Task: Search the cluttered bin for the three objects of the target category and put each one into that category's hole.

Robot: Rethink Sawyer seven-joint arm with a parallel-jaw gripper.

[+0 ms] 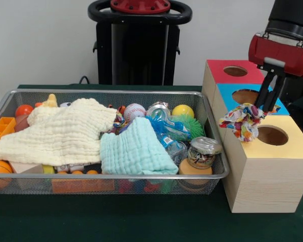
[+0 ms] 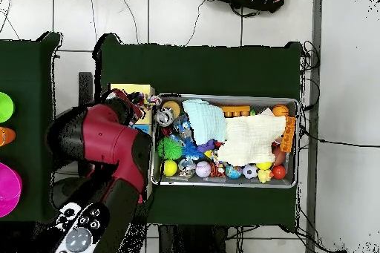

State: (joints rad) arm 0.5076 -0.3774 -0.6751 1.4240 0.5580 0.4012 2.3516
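Note:
My gripper (image 1: 269,107) is shut on a crumpled bundle (image 1: 243,121) of white cloth with a multicoloured print. It holds the bundle at the near edge of the blue-topped box, just in front of its round hole (image 1: 245,96). The bundle hangs over the seam between the blue and yellow tops. In the overhead view the arm covers the boxes, and the bundle (image 2: 148,102) shows at the gripper tip. The wire mesh bin (image 1: 5,101) lies to the left, full of clutter.
The red-topped box (image 1: 222,70) stands behind the blue one and the yellow-topped box (image 1: 293,143) in front. The bin holds a cream cloth (image 1: 60,133), a mint cloth (image 1: 134,151), a spiky green ball (image 1: 192,126), a baseball (image 1: 135,111), a jar (image 1: 203,151) and small balls.

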